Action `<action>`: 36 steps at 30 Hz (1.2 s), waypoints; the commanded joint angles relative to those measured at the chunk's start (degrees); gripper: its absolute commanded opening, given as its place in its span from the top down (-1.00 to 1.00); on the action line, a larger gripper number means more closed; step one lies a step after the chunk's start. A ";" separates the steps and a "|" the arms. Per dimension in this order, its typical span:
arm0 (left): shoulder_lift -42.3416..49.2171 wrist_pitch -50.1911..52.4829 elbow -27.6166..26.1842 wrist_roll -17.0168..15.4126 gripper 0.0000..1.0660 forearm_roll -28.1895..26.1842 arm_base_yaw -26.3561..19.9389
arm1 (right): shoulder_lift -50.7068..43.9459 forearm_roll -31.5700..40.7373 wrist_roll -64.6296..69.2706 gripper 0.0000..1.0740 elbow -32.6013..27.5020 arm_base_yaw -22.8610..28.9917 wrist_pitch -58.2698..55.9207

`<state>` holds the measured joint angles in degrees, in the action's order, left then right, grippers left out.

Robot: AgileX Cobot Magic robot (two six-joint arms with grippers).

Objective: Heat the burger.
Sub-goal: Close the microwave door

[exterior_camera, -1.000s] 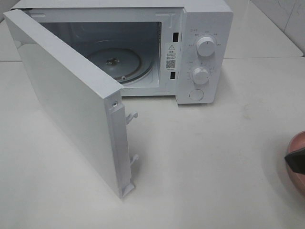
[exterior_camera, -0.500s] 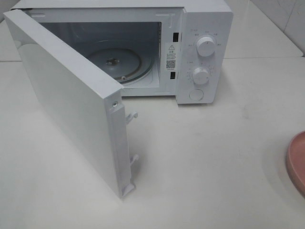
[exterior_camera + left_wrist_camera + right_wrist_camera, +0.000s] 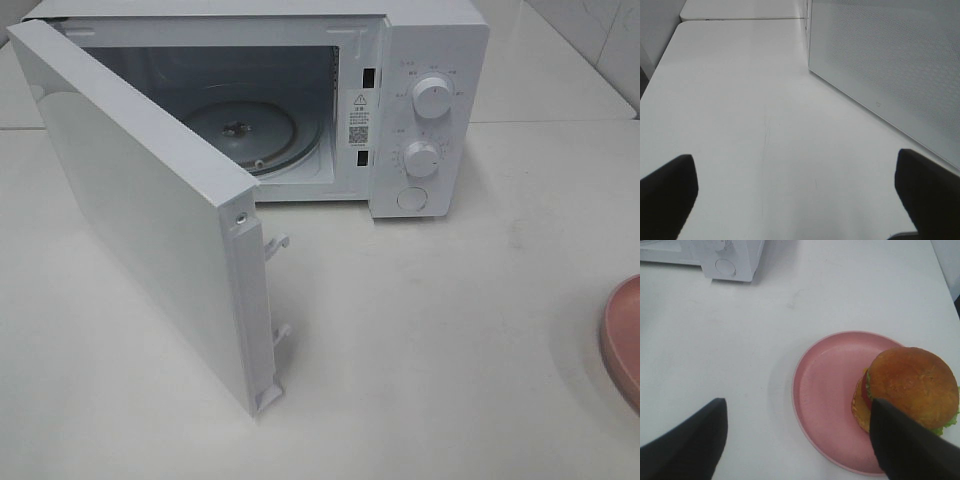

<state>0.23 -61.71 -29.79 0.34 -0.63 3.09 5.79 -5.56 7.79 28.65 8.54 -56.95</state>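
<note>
Microwave (image 3: 300,110) stood door-open, ready for loading.
High view: pink plate (image 3: 622,340) at right edge. Left wrist: left gripper (image 3: 795,192) spread wide, empty, beside door. Right wrist: right gripper (image 3: 797,440) spread wide above plate; burger (image 3: 910,387) on its far side, ungrasped.

The left hand (image 3: 797,192), fingers spread, hangs above the table (image 3: 740,100) beside the microwave door (image 3: 890,65).

We count one microwave (image 3: 300,100) with its one door (image 3: 150,220) swung open, two dials (image 3: 432,97) and one round button (image 3: 412,198); one burger (image 3: 912,387) on one pink plate (image 3: 825,390); two grippers, left (image 3: 797,197) and right (image 3: 797,442).
</note>
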 commanded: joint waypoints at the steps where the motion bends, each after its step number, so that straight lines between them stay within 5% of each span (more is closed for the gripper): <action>1: 0.92 0.40 0.17 0.06 -0.88 0.00 -0.06 | -3.09 -0.11 -0.92 -0.42 -0.17 -0.23 -0.06; 36: 0.74 0.40 0.17 0.06 -0.88 -0.06 -0.06 | -7.62 -0.06 -1.03 -0.42 -0.17 -0.23 -0.06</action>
<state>0.23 -61.71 -29.79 0.34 -0.63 3.09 -0.23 -5.56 7.33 28.59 8.54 -57.01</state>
